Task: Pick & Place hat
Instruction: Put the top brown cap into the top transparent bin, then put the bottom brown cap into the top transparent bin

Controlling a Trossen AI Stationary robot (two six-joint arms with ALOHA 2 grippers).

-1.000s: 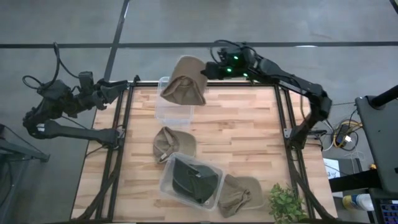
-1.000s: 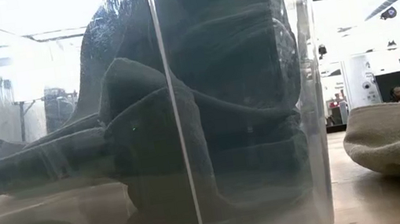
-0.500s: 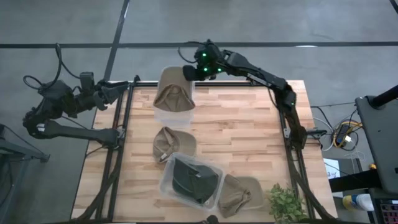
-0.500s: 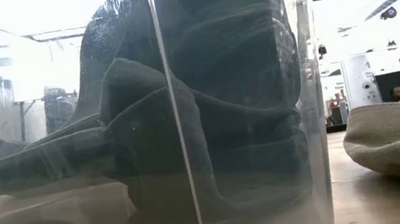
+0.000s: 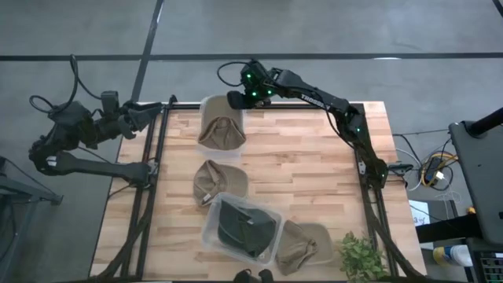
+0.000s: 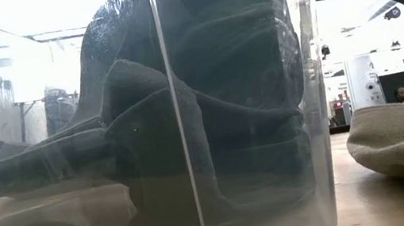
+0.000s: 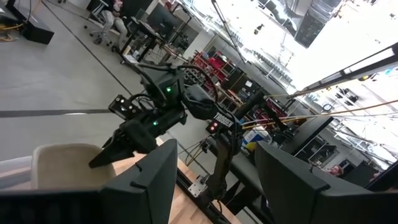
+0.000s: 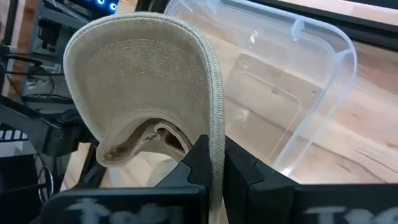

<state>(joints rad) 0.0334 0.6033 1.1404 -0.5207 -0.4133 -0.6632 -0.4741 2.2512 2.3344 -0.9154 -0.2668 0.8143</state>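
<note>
The tan hat (image 5: 221, 130) is a soft cloth cap with a stitched brim, its crown sagging as it hangs over the clear bin (image 5: 209, 143) at the far left part of the wooden surface (image 5: 306, 173). The right gripper (image 5: 238, 99) holds it at the far edge, jaws pinched narrow on the brim's edge, as the right wrist view shows, where the brim (image 8: 149, 74) curves up in front of the empty clear tub (image 8: 292, 93). No readable writing shows on the hat; the right arm carries white lettering in the left wrist view, too small to make out.

Nearer on the surface lie a second tan hat (image 5: 218, 181), a second clear bin (image 5: 211, 228) holding a dark hat (image 5: 245, 228), a third tan hat (image 5: 302, 245) and a green plant (image 5: 363, 256). The left gripper (image 5: 151, 111) waits off the surface's far left corner, jaws half open.
</note>
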